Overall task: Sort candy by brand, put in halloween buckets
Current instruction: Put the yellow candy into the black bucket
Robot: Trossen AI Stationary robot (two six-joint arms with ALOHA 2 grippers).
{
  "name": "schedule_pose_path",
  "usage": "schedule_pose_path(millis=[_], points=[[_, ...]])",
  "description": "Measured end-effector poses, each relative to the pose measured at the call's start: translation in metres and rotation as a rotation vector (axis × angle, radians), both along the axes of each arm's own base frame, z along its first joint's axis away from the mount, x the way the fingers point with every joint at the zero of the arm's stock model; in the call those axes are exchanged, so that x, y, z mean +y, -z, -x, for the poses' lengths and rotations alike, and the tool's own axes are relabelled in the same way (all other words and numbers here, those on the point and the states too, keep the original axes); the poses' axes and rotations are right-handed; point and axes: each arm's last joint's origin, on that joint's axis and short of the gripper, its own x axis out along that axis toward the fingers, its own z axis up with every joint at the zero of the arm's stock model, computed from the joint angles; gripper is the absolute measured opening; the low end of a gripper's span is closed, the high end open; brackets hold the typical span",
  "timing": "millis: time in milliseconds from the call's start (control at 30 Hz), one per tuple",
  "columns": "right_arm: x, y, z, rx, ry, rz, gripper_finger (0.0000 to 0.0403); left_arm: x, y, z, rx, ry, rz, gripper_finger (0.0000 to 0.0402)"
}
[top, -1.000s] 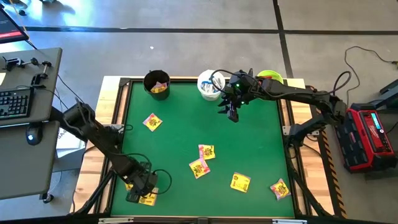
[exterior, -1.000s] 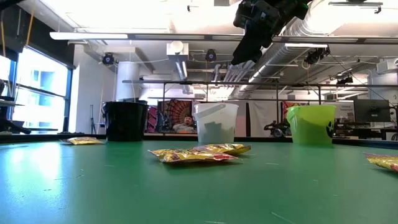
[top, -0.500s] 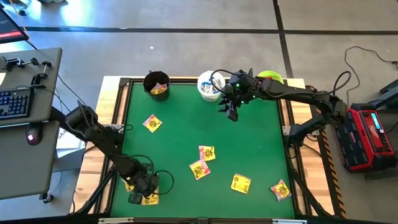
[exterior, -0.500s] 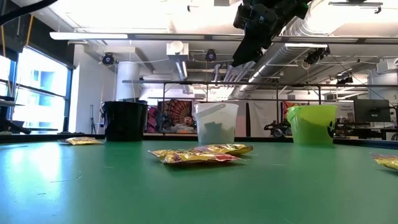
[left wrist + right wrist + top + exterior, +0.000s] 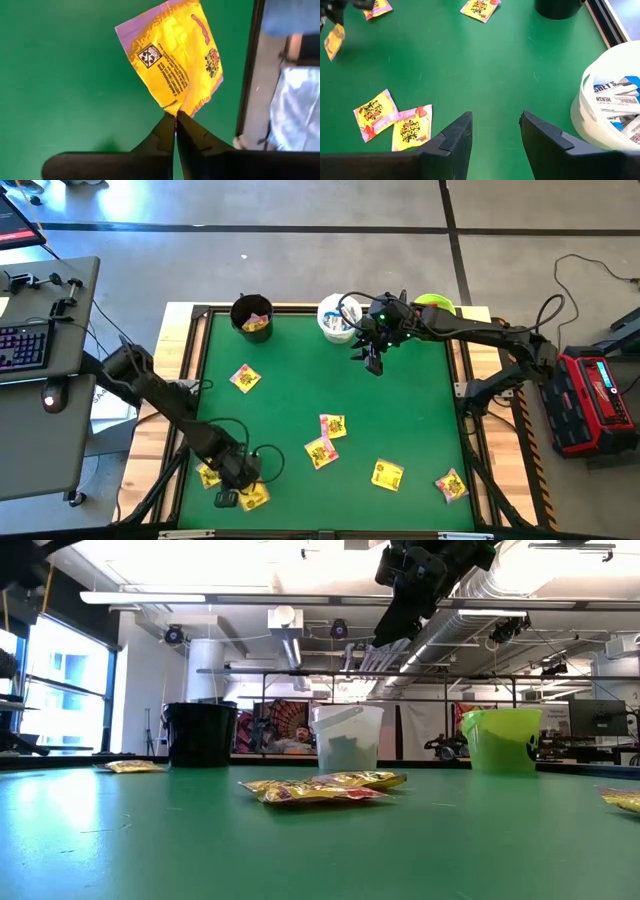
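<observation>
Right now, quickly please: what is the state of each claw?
Left claw: closed, pinching the corner of a yellow candy packet.
Right claw: open, empty, raised beside the white bucket.

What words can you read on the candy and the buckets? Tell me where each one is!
"SOUR PATCH": on the two yellow flat candy packets lying together on the green table.
"HERSH", partly cut off: on the white-and-blue slim wrappers inside the white round plastic bucket.
Small print on the yellow packet pinched by the left claw: too tiny to read.
Black and lime green buckets: no words I can read.
</observation>
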Motion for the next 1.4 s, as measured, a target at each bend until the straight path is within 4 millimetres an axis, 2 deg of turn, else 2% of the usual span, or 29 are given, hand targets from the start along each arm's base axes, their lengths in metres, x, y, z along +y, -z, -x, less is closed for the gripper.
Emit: schedule_pose_path(millis=[133, 267, 467, 633, 833, 1067, 1233, 1400], points=[[0.0, 0.0, 0.0, -0.001, -0.012, 0.012, 0.0154, 0.016, -0.019, -0.003, -0.022, -0.119, 0.018, 0.0], [0.0, 0.0, 0.0, -0.001, -0.017, 0.017, 0.0154, 0.043, -0.043, -0.008, -0.088, -0.258, 0.044, 0.0], [-0.001, -0.002, -0.002, -0.027, -0.011, 0.022, 0.0154, 0.097, -0.073, -0.013, -0.175, -0.524, 0.061, 0.0], [-0.001, -0.003, -0.003, -0.042, -0.008, 0.025, 0.0154, 0.142, -0.09, -0.016, -0.243, -0.741, 0.099, 0.0], [-0.001, -0.003, -0.003, -0.044, 0.008, 0.009, 0.0154, 0.201, -0.1, -0.014, -0.309, -1.091, 0.087, 0.0], [-0.002, -0.005, -0.004, -0.057, 0.048, 0.015, 0.0154, 0.27, -0.111, -0.009, -0.516, -1.441, 0.009, 0.0], [-0.004, -0.007, -0.006, -0.082, 0.095, 0.0, 0.0154, 0.306, -0.111, 0.007, -0.557, -1.637, -0.12, 0.0], [-0.005, -0.008, -0.007, -0.098, 0.147, -0.009, 0.0154, 0.332, -0.104, 0.034, -0.44, -1.719, -0.247, 0.0]])
